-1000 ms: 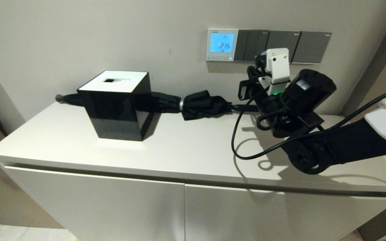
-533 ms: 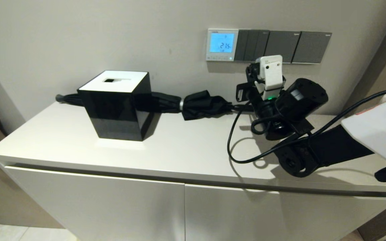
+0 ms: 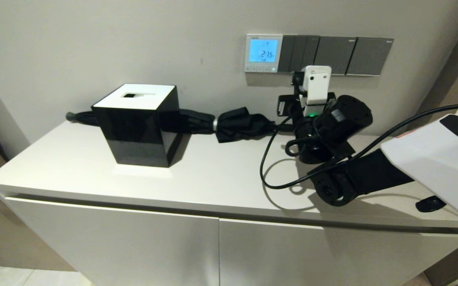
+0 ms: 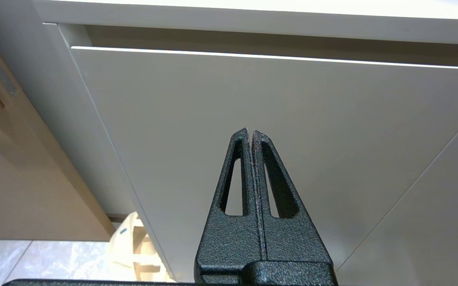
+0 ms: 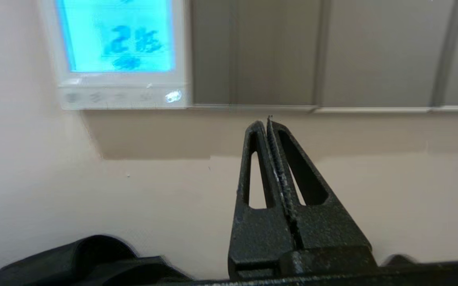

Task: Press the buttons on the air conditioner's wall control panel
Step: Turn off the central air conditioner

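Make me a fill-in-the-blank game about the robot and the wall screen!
1. The control panel screen glows light ____.
2. The right gripper is ____, its fingers pressed together.
3. The buttons sit in a row ____ the screen.
4. The black box has a ____ top.

Missing words: blue; shut; below; white

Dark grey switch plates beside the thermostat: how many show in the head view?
3, in a row right of the air conditioner's wall control panel: a multi-rocker plate adjoining it, a middle plate, an outermost plate.
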